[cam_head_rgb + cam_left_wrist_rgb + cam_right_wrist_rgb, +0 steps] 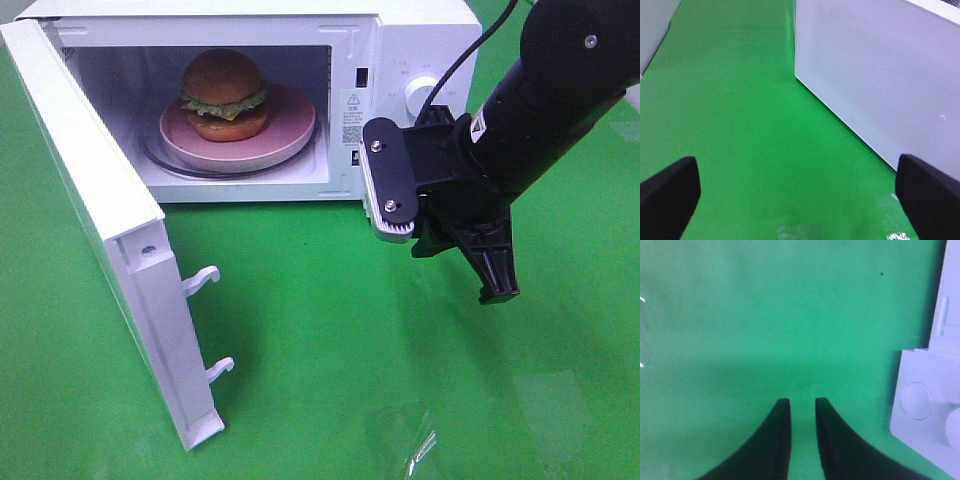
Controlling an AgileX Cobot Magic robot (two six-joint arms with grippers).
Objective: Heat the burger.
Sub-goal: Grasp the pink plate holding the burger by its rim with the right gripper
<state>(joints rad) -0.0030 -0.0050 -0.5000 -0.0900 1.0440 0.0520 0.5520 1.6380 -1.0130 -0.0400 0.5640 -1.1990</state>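
Observation:
The burger (225, 95), with a brown domed bun and green lettuce, rests on a pink plate (290, 135) inside the white microwave (420, 40), whose door (110, 250) is swung wide open to the left. My right gripper (497, 288) hangs in front of the microwave's control panel, fingers pointing down at the green mat. In the right wrist view the right gripper (802, 405) has its fingers a little apart with nothing between them. My left gripper (800, 200) is wide open and empty, beside the microwave's white outer wall (880, 75). It is outside the exterior high view.
A green mat (330, 330) covers the table. The open door's two latch hooks (205, 280) stick out toward the middle. The panel's round knob (916, 401) lies close to the right gripper. A shiny patch (415, 445) marks the mat near the front.

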